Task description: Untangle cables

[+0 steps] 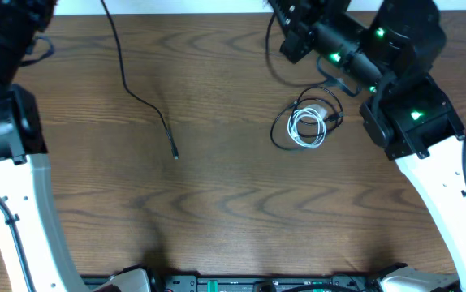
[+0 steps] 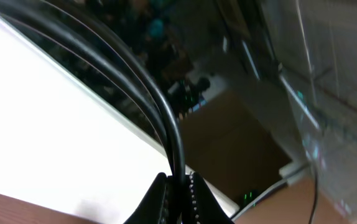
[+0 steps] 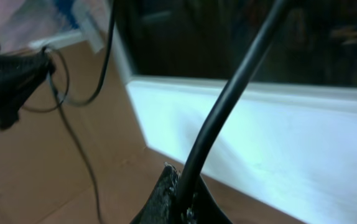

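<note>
Counting across the wooden surface [image 1: 233,211], three cables are found: two black and one white; two grippers are counted, one on each arm. The long black cable [image 1: 144,100] is hung in the air from the left gripper, over the left half of the surface; its long axis is run from the far edge diagonally toward the near right, with one bend along the way, and its plug [image 1: 175,152] is pointed at the near edge. The white cable [image 1: 296,128] is coiled into a small ring on the right half, so no single direction is given by it; the looped black cable [image 1: 273,131] is curved around that ring, touching it, and a strand of the long black cable is led up toward the far edge. The left gripper [image 2: 178,196] is seen closed, with a black cable pinched between its fingers and drawn up to the left, taken to be the long black cable; the right gripper [image 3: 178,193] is likewise closed, clamped on the long black cable, which is slanted up to the right.
</note>
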Tool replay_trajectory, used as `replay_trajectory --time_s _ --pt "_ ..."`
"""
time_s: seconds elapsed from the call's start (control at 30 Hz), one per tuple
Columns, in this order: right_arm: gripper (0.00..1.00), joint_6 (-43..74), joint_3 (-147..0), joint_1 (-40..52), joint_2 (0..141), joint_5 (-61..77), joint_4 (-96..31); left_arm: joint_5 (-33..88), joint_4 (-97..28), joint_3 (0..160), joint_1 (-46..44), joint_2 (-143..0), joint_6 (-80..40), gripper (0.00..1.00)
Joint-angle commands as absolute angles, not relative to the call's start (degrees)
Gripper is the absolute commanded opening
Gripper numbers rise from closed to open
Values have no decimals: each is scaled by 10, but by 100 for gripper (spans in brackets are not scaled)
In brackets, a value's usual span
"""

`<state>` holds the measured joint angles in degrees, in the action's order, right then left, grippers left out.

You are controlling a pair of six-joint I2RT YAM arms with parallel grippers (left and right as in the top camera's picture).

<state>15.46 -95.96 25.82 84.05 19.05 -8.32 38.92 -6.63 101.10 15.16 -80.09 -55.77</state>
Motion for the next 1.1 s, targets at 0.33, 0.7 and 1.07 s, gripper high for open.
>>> replay_trajectory --time_s 0.33,0.7,1.07 --pt "1 178 -957 258 901 35 -81 399 -74 1022 90 -867 -481 7" --pt "1 244 -957 260 1032 42 50 327 178 1023 102 -991 -483 7" --pt "99 209 -957 254 1166 90 -37 309 44 1022 160 -1159 -378 36"
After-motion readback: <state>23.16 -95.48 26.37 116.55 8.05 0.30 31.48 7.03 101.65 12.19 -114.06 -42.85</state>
